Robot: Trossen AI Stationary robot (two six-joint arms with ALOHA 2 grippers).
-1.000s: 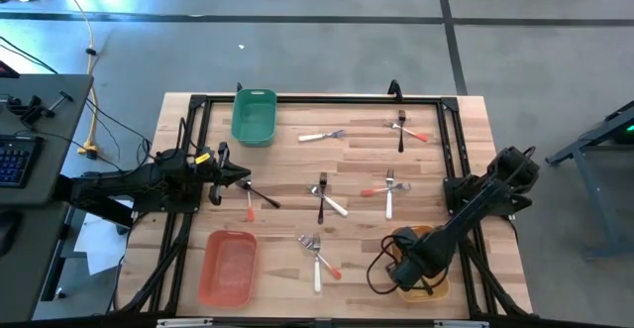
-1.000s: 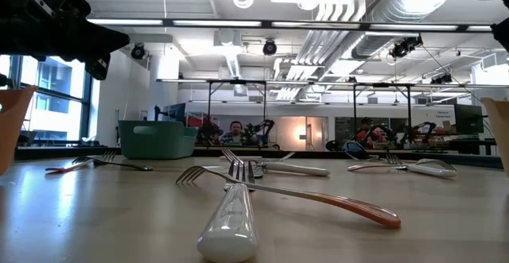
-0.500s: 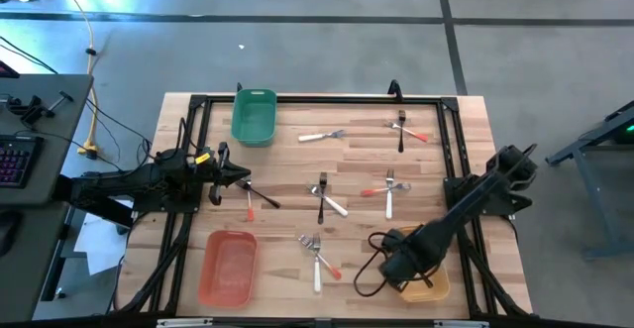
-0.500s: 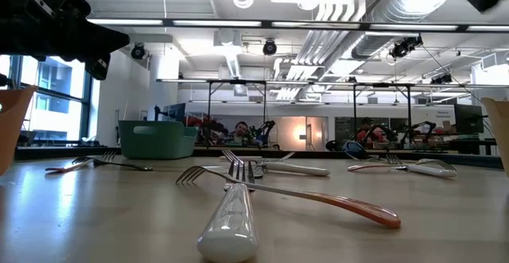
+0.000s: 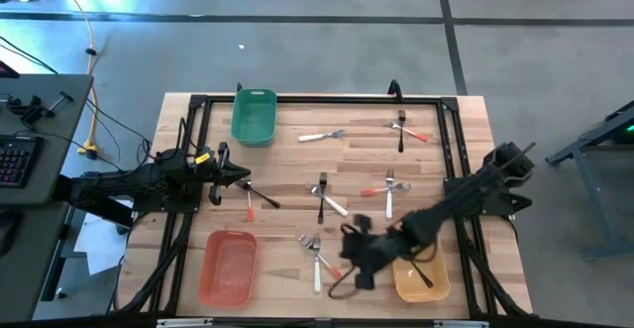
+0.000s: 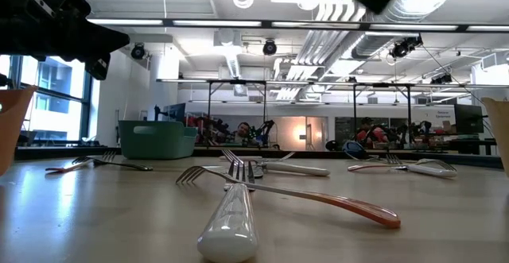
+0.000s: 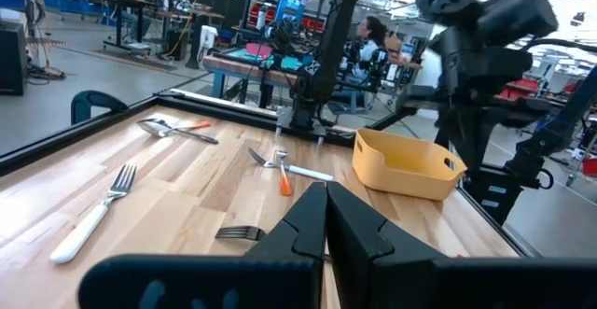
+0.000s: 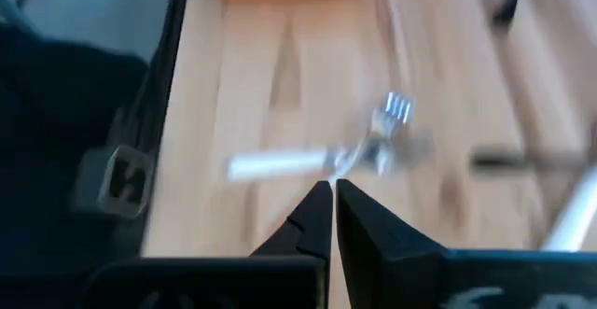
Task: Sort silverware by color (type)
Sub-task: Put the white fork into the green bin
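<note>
High view: right gripper (image 5: 359,252), fingers together and empty, hangs near the table's front edge beside a white-handled fork (image 5: 316,266) crossing an orange-tipped one; stiff, light, slippery, best pinched mid-handle. Left gripper (image 5: 241,177), closed, waits at the left edge.

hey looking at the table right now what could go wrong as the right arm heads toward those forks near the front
1. The white-handled fork and the orange-tipped fork lie crossed, so a pinch by the right gripper, fingers shut, may lift or drag both.
2. A loose black cable hangs from the right arm and could sweep nearby forks.
3. The yellow plastic bin sits close beside that arm and might get nudged.
</note>
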